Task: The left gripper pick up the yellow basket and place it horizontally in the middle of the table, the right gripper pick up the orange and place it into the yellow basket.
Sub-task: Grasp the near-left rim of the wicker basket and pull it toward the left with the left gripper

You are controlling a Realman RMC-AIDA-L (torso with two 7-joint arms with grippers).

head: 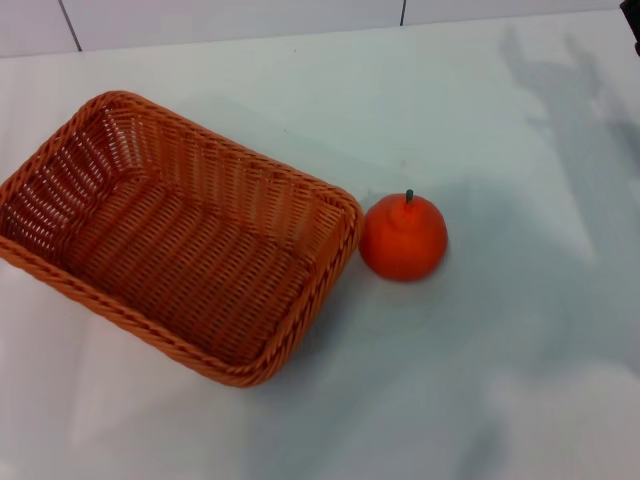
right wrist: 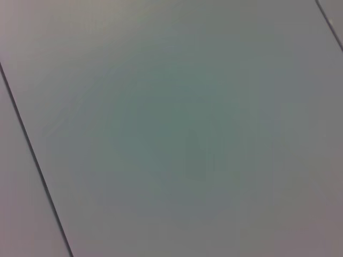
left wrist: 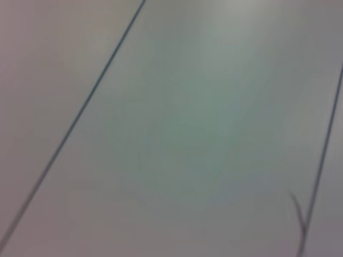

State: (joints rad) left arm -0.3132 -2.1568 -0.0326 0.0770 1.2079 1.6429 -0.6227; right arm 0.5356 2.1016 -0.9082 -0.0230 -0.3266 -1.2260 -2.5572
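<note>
The yellow basket [head: 180, 240], a rectangular woven wicker one looking more orange-brown than yellow, is sitting upright on the white desk [head: 480, 380] in the left half of the head view. It is lying turned at an angle, its long side running from the upper left down toward the lower middle of the frame. Its braided rim is facing up, its sides are sloping inward, and its inside is showing only bare weave. The orange [head: 403, 238], round and matte with a short dark green stem pointing up, is resting on the desk just beside the basket's right corner, outside it, near the frame's centre.
</note>
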